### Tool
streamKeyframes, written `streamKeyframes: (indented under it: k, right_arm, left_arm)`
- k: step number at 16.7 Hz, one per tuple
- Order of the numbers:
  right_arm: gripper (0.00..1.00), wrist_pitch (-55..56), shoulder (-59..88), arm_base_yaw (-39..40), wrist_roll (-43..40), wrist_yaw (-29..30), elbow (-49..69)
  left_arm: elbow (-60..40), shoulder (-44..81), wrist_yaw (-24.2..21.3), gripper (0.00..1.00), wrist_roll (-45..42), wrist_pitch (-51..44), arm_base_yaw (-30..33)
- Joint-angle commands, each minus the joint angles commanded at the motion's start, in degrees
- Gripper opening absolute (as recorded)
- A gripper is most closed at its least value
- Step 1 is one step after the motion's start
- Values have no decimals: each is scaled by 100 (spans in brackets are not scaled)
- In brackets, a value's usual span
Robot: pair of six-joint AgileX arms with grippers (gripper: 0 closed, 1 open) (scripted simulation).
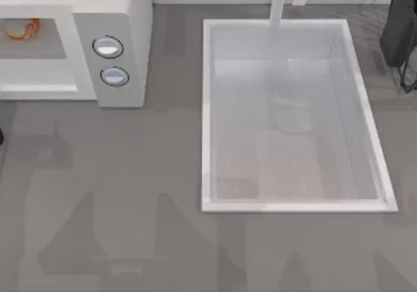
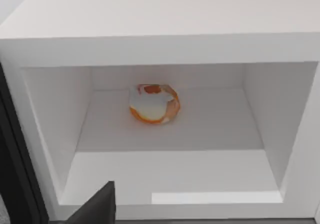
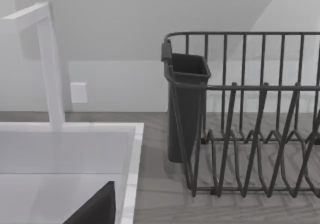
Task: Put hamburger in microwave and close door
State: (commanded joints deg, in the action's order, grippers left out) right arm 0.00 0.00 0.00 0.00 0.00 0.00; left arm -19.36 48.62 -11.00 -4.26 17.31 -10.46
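Observation:
The microwave (image 1: 120,18) stands at the table's back left, and its two knobs (image 1: 111,61) face up in the top view. Its cavity (image 2: 170,134) is open at the front. The hamburger (image 2: 154,104) lies alone on the cavity floor near the back wall, and it also appears as the orange hamburger (image 1: 19,28) in the top view. My left gripper (image 2: 97,206) hovers just outside the cavity opening, apart from the hamburger. The door is open at the cavity's left edge. My right gripper (image 3: 95,209) is held back in front of the sink.
A white sink basin (image 1: 293,201) with a faucet (image 1: 280,2) takes up the middle and right of the table. A dark wire dish rack (image 3: 250,134) with a cutlery cup (image 3: 185,104) stands at the back right. The open door shows as a dark strip (image 2: 12,174) beside the cavity.

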Motion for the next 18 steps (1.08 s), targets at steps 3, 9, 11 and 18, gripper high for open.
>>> streamKeyframes:
  k: [3, 9, 11, 18]
  right_arm:
    - [100, 0, 0, 0, 0, 0, 0]
    - [100, 0, 0, 0, 0, 0, 0]
    - [100, 0, 0, 0, 0, 0, 0]
    - [100, 0, 0, 0, 0, 0, 0]
  left_arm:
    - [565, -1906, 334, 100, 131, -501, 332]
    - [1648, -4419, 953, 100, 370, -1470, 906]
    - [1867, -4763, 1066, 100, 413, -1668, 1013]
    - [1936, -4862, 1100, 92, 426, -1731, 1046]
